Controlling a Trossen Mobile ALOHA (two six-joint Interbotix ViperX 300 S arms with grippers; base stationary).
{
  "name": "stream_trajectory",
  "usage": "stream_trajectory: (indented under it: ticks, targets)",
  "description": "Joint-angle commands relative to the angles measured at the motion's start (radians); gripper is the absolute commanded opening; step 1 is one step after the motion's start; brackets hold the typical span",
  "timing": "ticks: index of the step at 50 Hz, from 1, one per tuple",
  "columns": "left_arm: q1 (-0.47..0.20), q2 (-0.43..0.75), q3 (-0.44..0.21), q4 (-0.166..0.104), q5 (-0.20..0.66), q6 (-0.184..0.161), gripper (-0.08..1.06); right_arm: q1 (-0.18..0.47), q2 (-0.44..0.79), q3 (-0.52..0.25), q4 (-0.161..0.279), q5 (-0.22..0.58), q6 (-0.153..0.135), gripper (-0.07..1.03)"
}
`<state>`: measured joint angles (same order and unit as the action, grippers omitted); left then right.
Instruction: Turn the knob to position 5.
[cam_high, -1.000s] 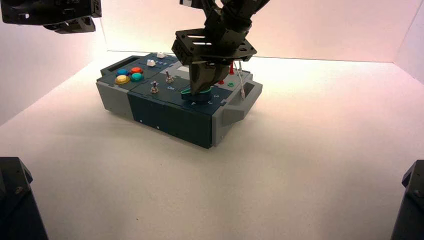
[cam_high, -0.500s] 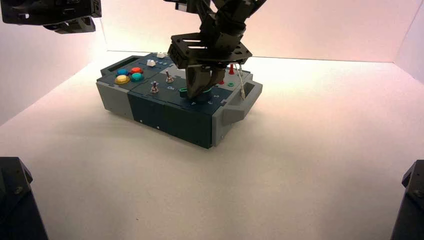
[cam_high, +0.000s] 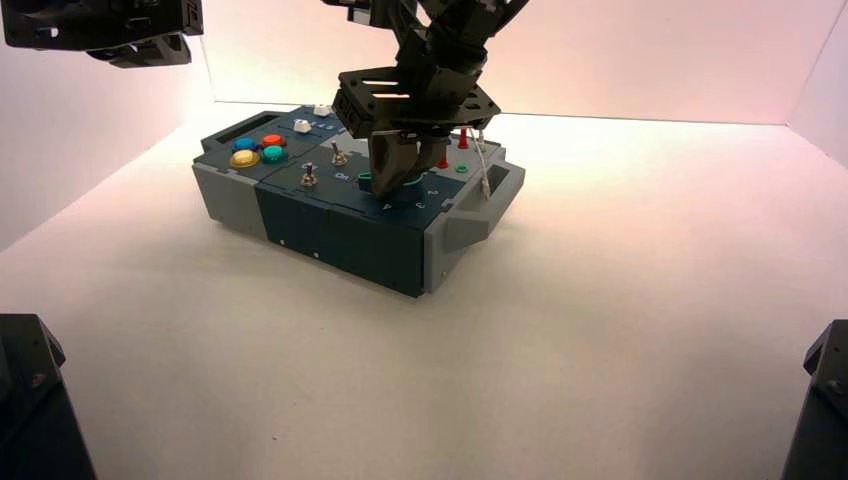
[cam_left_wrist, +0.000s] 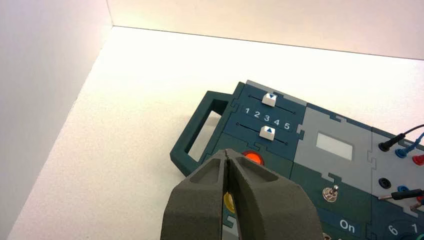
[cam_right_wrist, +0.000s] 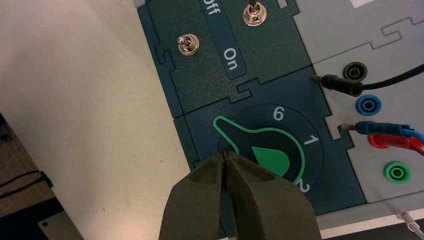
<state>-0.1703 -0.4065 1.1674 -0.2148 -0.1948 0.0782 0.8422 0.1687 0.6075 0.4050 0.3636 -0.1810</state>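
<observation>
The green teardrop knob sits on the box's dark blue panel near the front right corner. Its pointer tip points away from the white digits 6, 1 and 2 beside it. I see no digit 5 on the knob's dial. My right gripper is shut and empty, with its tips at the knob's edge by the neck of the pointer. From above it stands over the knob. My left gripper is shut and empty, parked high at the far left.
Two metal toggle switches stand by an "On" label. Plugged wires and sockets lie beside the knob. Coloured buttons and two white sliders are on the box's left part. White walls enclose the table.
My right gripper has shifted a little to the left and turned at the wrist over the knob. The knob's pointer tip has swung slightly toward the box's back. The left arm has not moved.
</observation>
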Motion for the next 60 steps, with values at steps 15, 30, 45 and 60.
stream_trajectory:
  ticks: [15, 30, 45, 60]
  targets:
    - [0.0, -0.008, -0.012, 0.003, -0.011, 0.002, -0.03, 0.005, -0.015, -0.037, 0.0, -0.003, -0.002, -0.02]
    - [-0.002, -0.008, -0.014, 0.003, -0.011, 0.002, -0.03, 0.006, -0.014, -0.04, 0.0, -0.003, 0.0, -0.02]
    - [0.0, -0.008, -0.014, 0.003, -0.011, 0.003, -0.03, 0.006, -0.012, -0.04, 0.0, -0.003, 0.0, -0.02]
    - [0.0, -0.009, -0.012, 0.003, -0.011, 0.003, -0.03, 0.005, -0.009, -0.051, 0.0, -0.003, -0.002, -0.02]
